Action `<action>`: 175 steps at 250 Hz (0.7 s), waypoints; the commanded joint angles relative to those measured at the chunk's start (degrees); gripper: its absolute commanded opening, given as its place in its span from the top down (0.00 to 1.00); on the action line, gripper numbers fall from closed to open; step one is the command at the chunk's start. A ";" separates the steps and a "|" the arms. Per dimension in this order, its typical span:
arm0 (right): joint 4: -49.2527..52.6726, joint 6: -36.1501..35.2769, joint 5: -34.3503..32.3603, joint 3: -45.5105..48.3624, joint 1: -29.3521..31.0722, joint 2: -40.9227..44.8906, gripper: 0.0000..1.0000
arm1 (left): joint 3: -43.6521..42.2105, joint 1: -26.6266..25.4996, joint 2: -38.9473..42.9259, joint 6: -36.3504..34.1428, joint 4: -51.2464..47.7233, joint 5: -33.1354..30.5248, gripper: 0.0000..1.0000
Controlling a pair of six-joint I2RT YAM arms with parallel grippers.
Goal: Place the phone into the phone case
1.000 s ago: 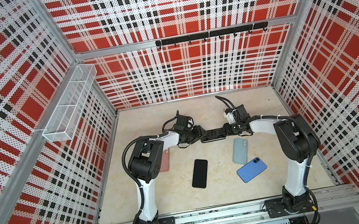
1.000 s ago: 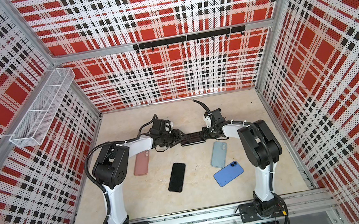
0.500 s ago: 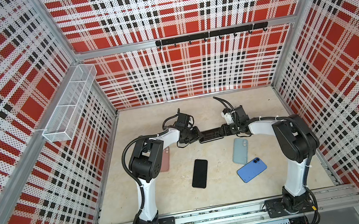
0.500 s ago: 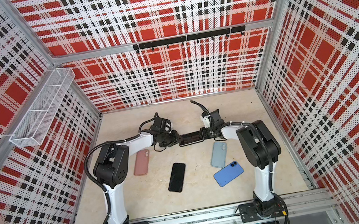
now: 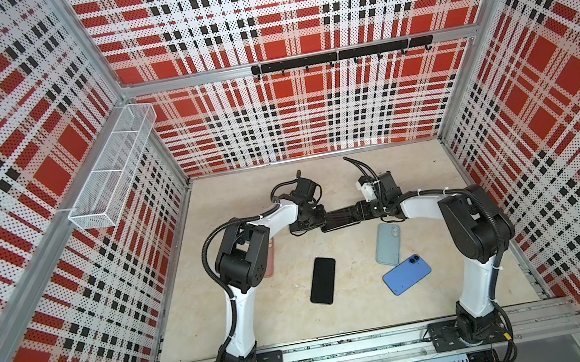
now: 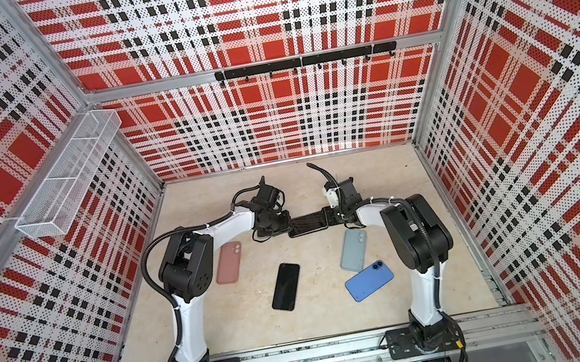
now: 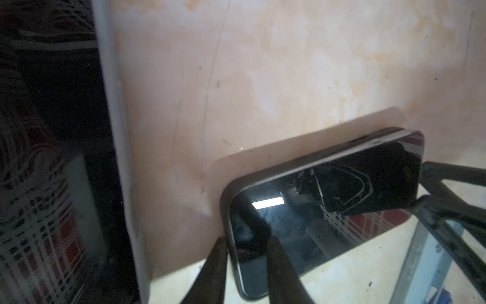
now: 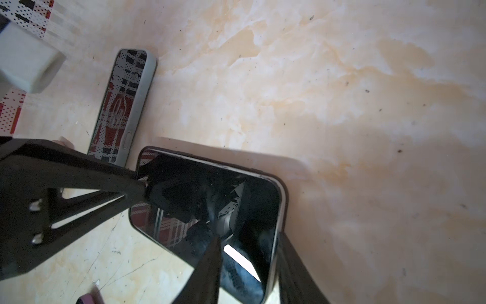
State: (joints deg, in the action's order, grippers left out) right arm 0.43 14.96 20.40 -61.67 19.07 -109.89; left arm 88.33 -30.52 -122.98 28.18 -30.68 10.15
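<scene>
Between the two sets of jaws, above the desk point(image 5: 251, 196), the phone point(image 5: 340, 219) is being held screen up. It is sitting in a black phone case point(image 8: 285, 200), whose rim is wrapping its edge. A thin silvery strip is showing inside that rim along one long side; full seating cannot be told.

One short end is being pinched by the left gripper point(image 7: 244, 244) jaws: one finger on the glass, one against the rim. The opposite end is being straddled by the right gripper point(image 8: 248, 237) jaws, one finger over the screen, one outside the edge; firm contact there cannot be told. A shadow is being cast on the desk beside the phone.

- Base-side of the right jaws: a pale blue case point(image 5: 387, 238) is lying near, a blue phone point(image 5: 407, 274) beyond it.
- Base-side of the gap between the jaws: a black phone point(image 5: 323, 280) is lying flat, well apart.
- Base-side of the left jaws: a pink case point(image 6: 228, 262) is lying flat.
</scene>
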 commanded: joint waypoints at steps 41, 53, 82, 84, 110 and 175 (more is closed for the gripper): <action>-3.50 2.23 3.83 1.16 0.38 0.40 0.55 | -2.90 -0.68 -2.73 -0.99 -6.24 -4.97 0.73; -3.41 2.75 4.36 1.23 -0.03 0.52 0.54 | -3.07 -0.46 -2.49 -0.84 -5.99 -4.73 0.74; -2.91 4.02 5.16 1.42 -1.05 0.63 0.53 | -3.56 -0.14 -1.57 -0.66 -5.17 -4.50 0.84; -2.85 4.09 5.21 1.39 -1.07 0.59 0.53 | -3.64 -0.04 -1.52 -0.74 -5.00 -4.28 0.84; -1.82 4.28 4.97 1.03 -1.50 0.45 0.53 | -4.95 0.55 -0.06 -0.71 -2.74 -2.98 0.88; 1.49 5.17 3.51 -0.61 -1.89 -0.74 0.54 | -5.32 1.08 1.48 -0.94 -1.59 -2.45 0.93</action>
State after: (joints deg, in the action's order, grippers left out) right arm 1.13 19.70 23.99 -60.95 17.47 -109.89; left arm 85.38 -29.91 -120.75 27.90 -29.15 9.02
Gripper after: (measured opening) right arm 0.457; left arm 0.064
